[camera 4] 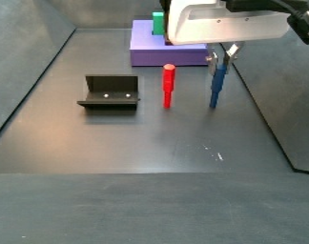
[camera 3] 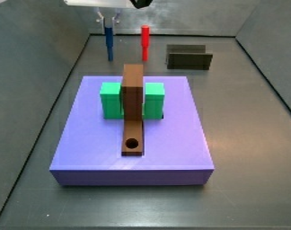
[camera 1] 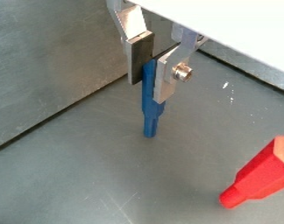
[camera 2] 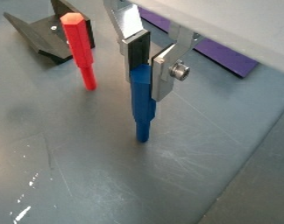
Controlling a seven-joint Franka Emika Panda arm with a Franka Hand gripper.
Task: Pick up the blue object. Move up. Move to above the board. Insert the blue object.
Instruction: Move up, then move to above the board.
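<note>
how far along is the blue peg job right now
Early stage. The gripper has its fingers on either side of the top of the blue object, which stands upright on the floor beside the red peg, so the grasp is in hand. Nothing shows it lifted yet. Left: raising it, carrying it above the board and inserting it in the hole, which is empty.

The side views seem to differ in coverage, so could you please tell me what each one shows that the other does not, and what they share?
Only a side view shows the whole board with its round hole, lying on the purple slab between green blocks. Only a side view shows the fixture's open face and the gripper body clearly. Both side views show the blue object upright between the fingers, the red peg beside it, and the grey floor.
</note>
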